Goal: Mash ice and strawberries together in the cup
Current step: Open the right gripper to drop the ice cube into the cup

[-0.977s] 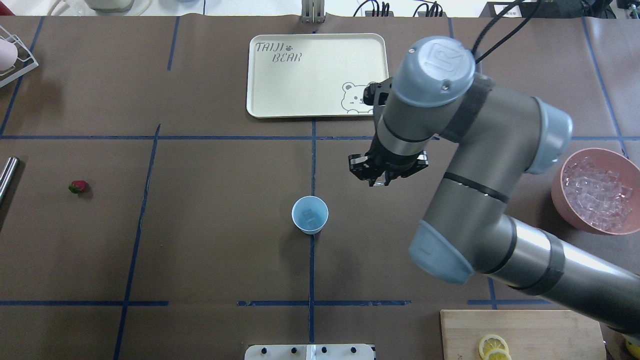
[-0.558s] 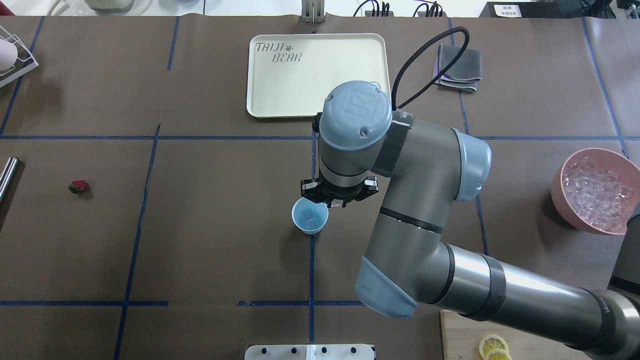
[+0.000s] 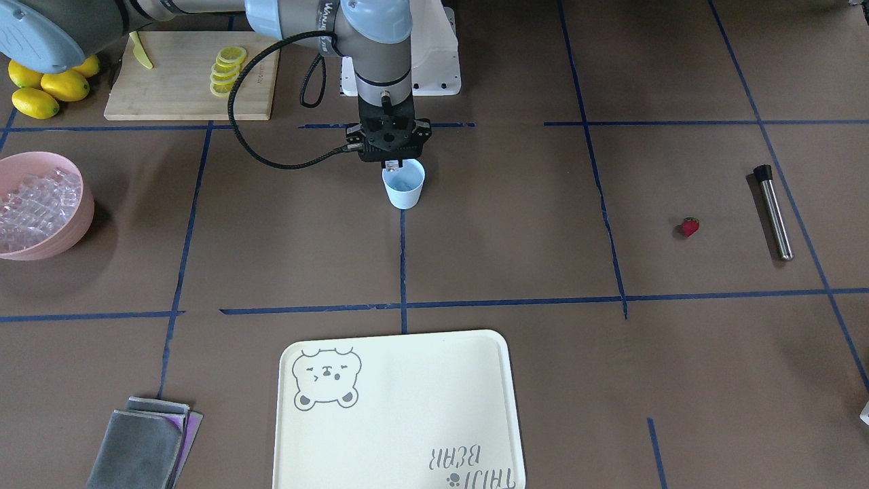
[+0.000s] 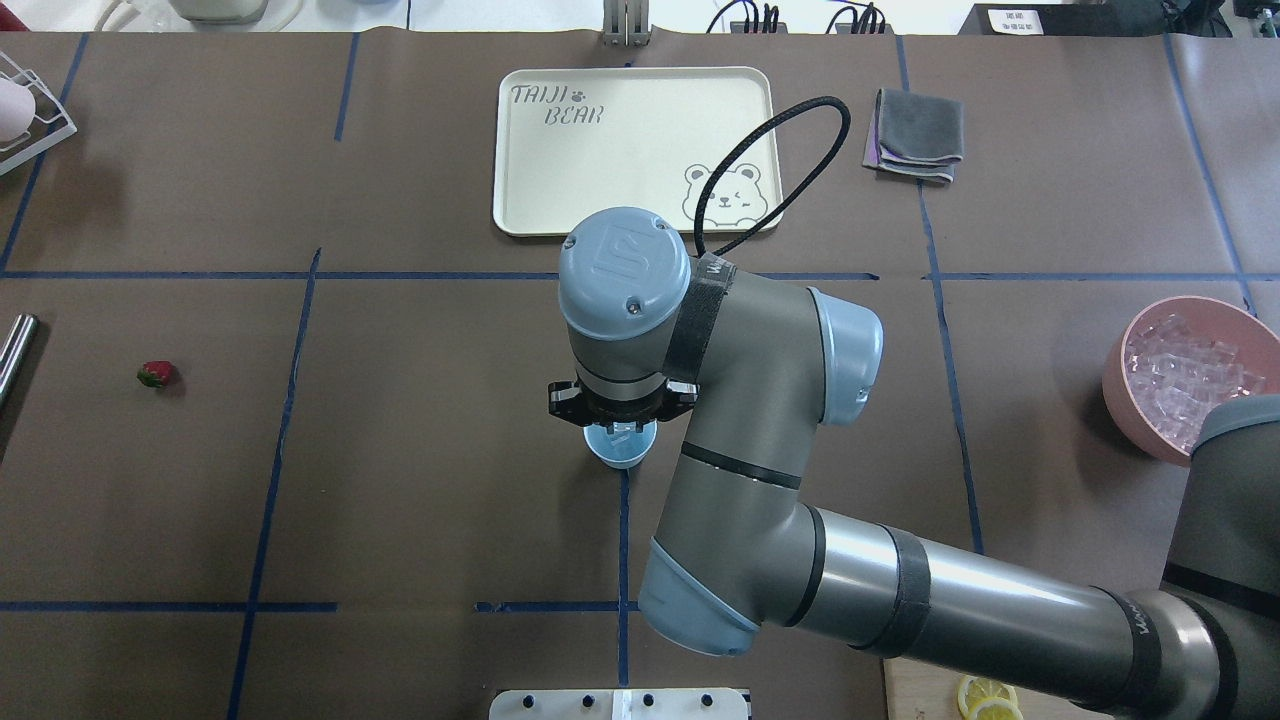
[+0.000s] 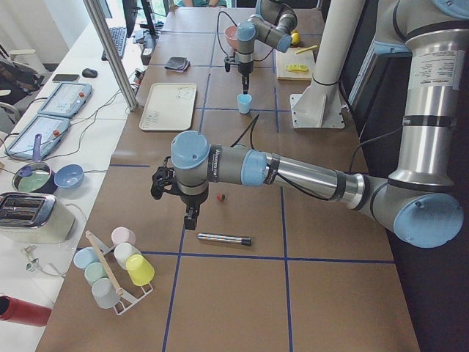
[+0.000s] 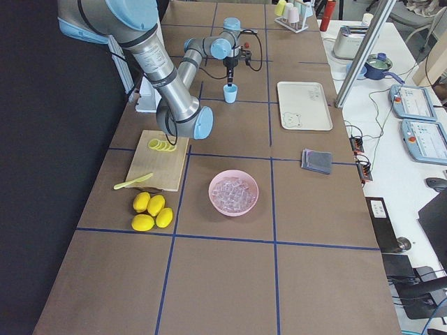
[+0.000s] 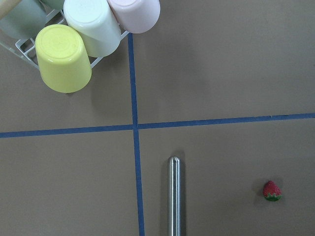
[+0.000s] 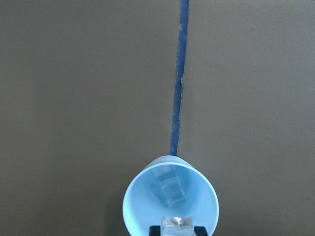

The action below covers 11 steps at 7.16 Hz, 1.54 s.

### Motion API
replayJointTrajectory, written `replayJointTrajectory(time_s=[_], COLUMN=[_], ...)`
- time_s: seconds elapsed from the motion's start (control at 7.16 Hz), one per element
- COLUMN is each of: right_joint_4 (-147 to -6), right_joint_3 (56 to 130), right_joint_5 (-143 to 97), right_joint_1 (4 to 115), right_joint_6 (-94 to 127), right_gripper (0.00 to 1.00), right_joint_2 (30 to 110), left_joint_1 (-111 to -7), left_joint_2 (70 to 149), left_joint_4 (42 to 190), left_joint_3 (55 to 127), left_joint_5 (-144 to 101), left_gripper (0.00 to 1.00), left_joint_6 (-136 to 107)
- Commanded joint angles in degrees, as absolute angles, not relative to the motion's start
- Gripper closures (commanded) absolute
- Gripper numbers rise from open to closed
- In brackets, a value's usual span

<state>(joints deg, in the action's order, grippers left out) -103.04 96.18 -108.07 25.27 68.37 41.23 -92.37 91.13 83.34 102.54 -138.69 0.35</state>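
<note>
Over the worktop's centre, right gripper [image 3: 393, 163], clamped on an ice cube [image 8: 177, 223]. Near the left end, left gripper [image 5: 190, 218], open or closed impossible to tell. Directly beneath the right gripper, upright cup [image 3: 403, 185]. Toward the left edge, strawberry [image 3: 689, 226]. Inside the cup, second cube [image 8: 170, 189].

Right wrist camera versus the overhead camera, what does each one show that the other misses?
Only the right wrist view looks into the cup: one ice cube lies at the bottom, and the right gripper holds a second ice cube above the opening. Only the overhead view shows the strawberry, the tray and the pink bowl. Both show the cup and the blue tape line by it.
</note>
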Motion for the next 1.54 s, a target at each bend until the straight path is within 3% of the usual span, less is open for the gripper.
replayJointTrajectory(time_s=[0.0,0.14,0.42,0.7,0.98,1.4], right_joint_4=[-103.0,-103.0,-102.9,-102.9,-102.9,-103.5], right_joint_3=[95.4,95.4,95.4,95.5,96.6,103.9], right_joint_5=[-107.5,-107.3,-107.2,-107.1,-107.0,-107.8], right_joint_1=[25.1,25.1,25.1,25.1,25.7,33.2], right_joint_6=[68.5,68.4,68.5,68.5,68.5,67.5], right_gripper=[0.92,0.82,0.31,0.21,0.01,0.01], right_joint_2=[40.7,40.7,40.7,40.7,40.7,44.7], left_joint_1=[-92.4,-92.4,-92.4,-92.4,-92.1,-87.3], left_joint_2=[91.1,91.1,91.1,91.1,91.1,90.6], left_joint_4=[83.4,83.4,83.4,83.4,83.6,86.4], left_joint_3=[102.4,102.4,102.4,102.4,102.7,104.9], left_joint_5=[-138.7,-138.7,-138.7,-138.7,-138.7,-135.0], left_gripper=[0.00,0.00,0.00,0.00,0.00,0.00], left_joint_6=[0.4,0.4,0.4,0.4,0.4,-0.9])
